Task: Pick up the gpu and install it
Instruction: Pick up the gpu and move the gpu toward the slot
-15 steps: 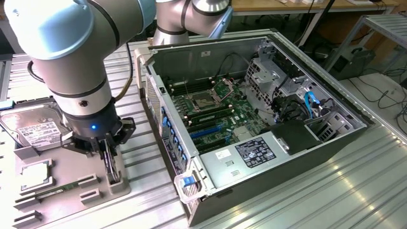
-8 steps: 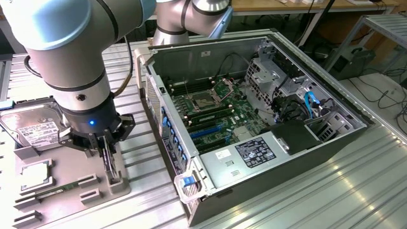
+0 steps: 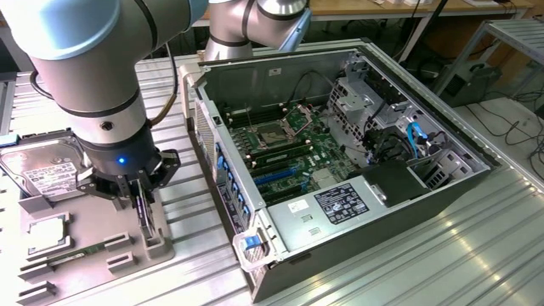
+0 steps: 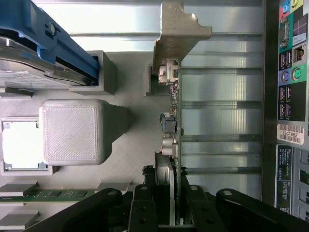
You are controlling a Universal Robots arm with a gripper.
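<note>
Ribbed metal table (image 3: 476, 242), grey tray (image 3: 89, 213) at its exterior-view left edge. Gripper (image 3: 141, 191) clamped on the one gpu (image 3: 148, 220), which stands on edge, apparently seated in its slot, along the tray's edge nearest the one open case (image 3: 340, 159). Lift and install not done. Also one hard drive (image 3: 42, 169), one memory stick (image 3: 72, 257).

Hard drive (image 3: 47, 172) lies, perhaps tilted, on grey fixture (image 3: 89, 226) beside open case (image 3: 255, 76).

Edge-on gpu (image 4: 175, 111), fan face unseen, its near end hidden between the gripper (image 4: 170, 208) fingers; in the exterior view the hard drive (image 3: 38, 172) at nine o'clock (label print too small to read) sits partly behind the arm (image 3: 93, 83).
</note>
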